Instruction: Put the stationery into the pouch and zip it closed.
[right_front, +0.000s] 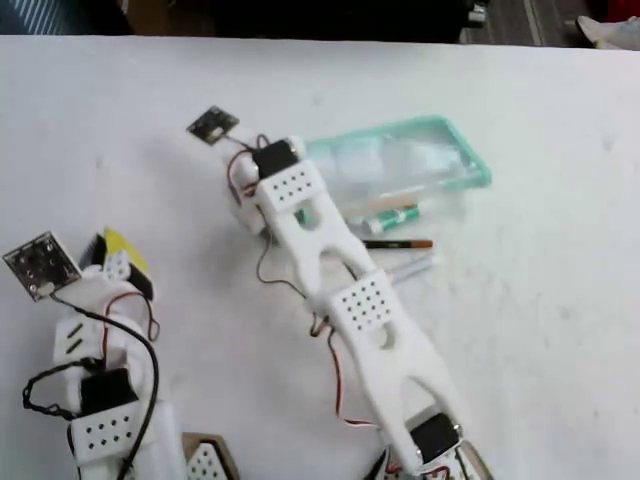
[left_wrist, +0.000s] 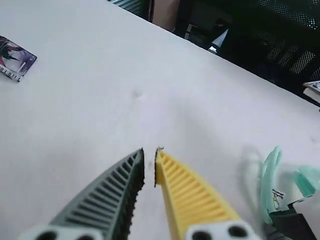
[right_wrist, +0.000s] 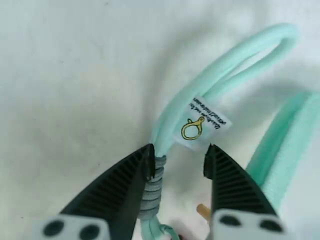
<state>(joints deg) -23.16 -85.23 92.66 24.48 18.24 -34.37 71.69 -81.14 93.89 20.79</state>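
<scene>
A clear pouch (right_front: 400, 165) with mint trim lies at the table's middle. Along its near side lie a green-capped stick (right_front: 385, 218), a brown pencil (right_front: 400, 243) and a clear pen (right_front: 410, 265). My right gripper (right_wrist: 178, 160) is open at the pouch's left end. The mint cord loop (right_wrist: 225, 70) with its white tag (right_wrist: 205, 122) runs between the black fingers, close to one of them. My left gripper (left_wrist: 149, 160), one finger grey and one yellow, is shut on nothing and hovers over bare table at the near left (right_front: 118, 252).
The right arm (right_front: 365, 300) stretches diagonally from the near edge to the pouch and covers part of the stationery. A small printed card (left_wrist: 12, 57) lies far off on the table. The table's far edge (right_front: 320, 38) meets a dark room.
</scene>
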